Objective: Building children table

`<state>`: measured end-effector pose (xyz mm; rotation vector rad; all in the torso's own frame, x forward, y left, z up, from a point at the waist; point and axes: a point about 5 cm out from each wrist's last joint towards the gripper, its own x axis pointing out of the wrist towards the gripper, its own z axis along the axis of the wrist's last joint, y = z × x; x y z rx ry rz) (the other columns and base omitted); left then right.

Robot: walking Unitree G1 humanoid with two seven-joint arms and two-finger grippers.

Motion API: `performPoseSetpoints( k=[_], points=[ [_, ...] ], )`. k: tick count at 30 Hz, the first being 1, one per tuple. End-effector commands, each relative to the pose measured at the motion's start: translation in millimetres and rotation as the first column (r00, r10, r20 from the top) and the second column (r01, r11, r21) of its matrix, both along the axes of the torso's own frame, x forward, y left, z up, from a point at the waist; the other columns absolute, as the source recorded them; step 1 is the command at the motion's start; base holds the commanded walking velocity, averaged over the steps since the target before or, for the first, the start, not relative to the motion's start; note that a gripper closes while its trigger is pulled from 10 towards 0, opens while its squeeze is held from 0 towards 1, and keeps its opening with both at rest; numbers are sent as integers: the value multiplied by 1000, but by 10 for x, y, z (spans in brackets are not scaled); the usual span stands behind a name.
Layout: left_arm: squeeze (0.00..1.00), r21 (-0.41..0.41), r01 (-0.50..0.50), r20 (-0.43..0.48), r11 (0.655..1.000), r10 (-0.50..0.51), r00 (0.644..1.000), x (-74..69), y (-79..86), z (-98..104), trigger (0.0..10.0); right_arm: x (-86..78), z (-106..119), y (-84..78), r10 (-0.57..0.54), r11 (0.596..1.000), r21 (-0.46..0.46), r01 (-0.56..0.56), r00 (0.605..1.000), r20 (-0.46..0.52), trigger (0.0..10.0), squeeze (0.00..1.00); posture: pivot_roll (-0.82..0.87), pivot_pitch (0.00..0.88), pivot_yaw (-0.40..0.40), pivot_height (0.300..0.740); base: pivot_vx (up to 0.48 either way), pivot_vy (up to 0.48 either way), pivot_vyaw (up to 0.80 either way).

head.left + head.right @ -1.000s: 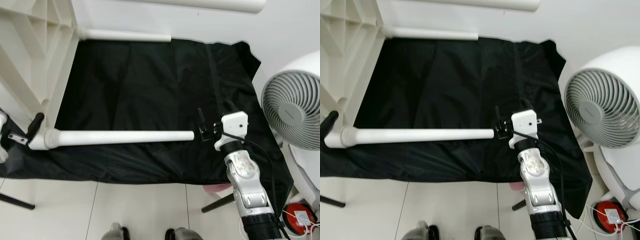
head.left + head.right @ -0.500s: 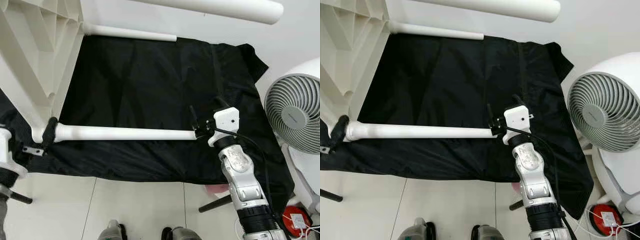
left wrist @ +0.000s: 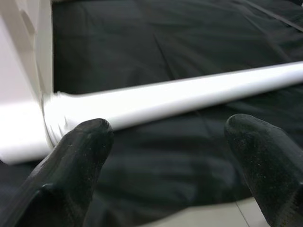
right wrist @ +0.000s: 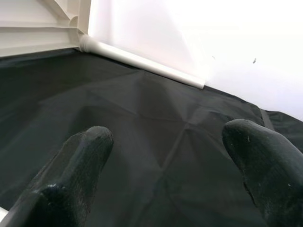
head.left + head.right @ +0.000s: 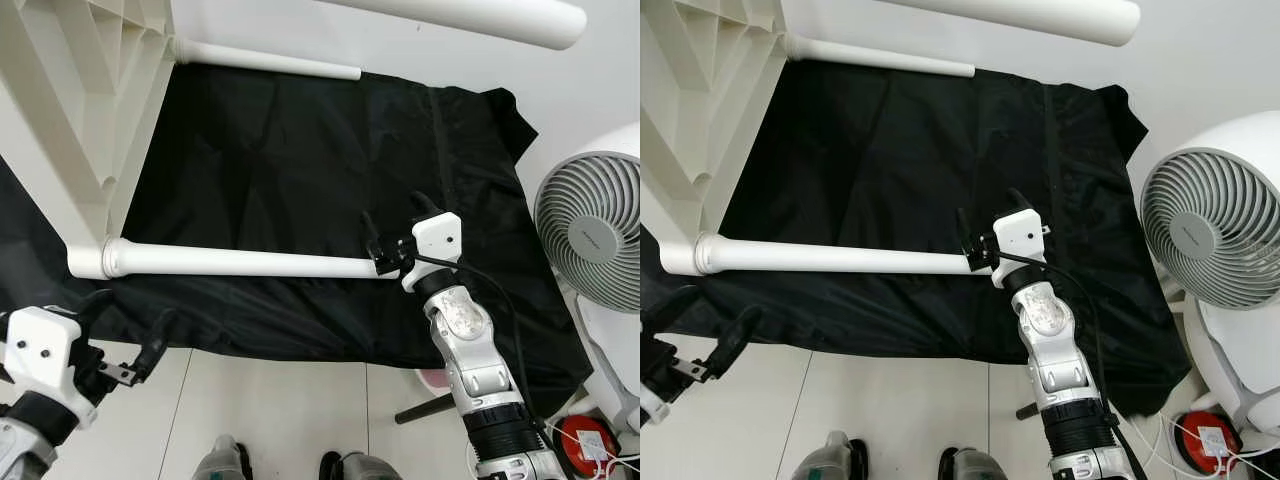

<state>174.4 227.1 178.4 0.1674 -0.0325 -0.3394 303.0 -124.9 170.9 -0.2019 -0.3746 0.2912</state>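
I see no readable writing. The white table leg [image 5: 235,262] lies across the black sheet [image 5: 300,150]; my right tool [image 5: 385,255] sits spread at its right end, my left tool [image 5: 125,345] spread just near of its left end.

Table on its side at the left, legs reaching right over a cloth.

The near leg [image 5: 235,262] lies across the cloth [image 5: 300,170], its free end at the right gripper [image 5: 388,235]; the far leg [image 5: 265,60] runs along the wall. The left gripper [image 5: 125,335] hovers below the tabletop [image 5: 75,110]. A fan [image 5: 590,235] stands right.
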Motion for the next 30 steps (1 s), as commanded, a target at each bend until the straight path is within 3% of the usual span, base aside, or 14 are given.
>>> performPoseSetpoints(
  k=[1,3,7,9,13,18,30],
  points=[
    [0,6,-4,-20,1000,4,1000,46,44,-34,10000,7,-39,-28,-15,1000,1,15,1000,-10,10000,0,76,147,-44,740,0,0,0],
    [0,5,-10,6,1000,10,1000,193,103,15,10000,7,-37,-26,-26,1000,8,26,1000,-3,10000,0,60,143,-30,740,0,0,0],
    [0,8,0,23,1000,0,1000,271,113,47,10000,5,-34,-33,-36,999,11,36,999,1,10000,0,50,141,-25,740,0,0,0],
    [0,4,11,33,1000,-11,999,422,150,70,10000,-9,-24,-56,-58,998,15,58,998,10,10000,0,21,142,-6,740,0,0,0],
    [0,11,8,37,1000,-8,999,496,187,63,10000,-27,-24,-77,-72,997,17,72,997,14,10000,0,6,141,4,740,0,0,0],
    [0,38,-49,37,998,47,998,605,358,27,10000,-43,-17,-123,-101,995,23,101,995,21,10000,0,-11,142,10,740,0,0,0],
    [0,76,-192,93,978,184,978,709,689,81,10000,-30,10,-108,-106,994,28,105,994,30,10000,0,-14,138,0,740,0,0,0]
  ],
)
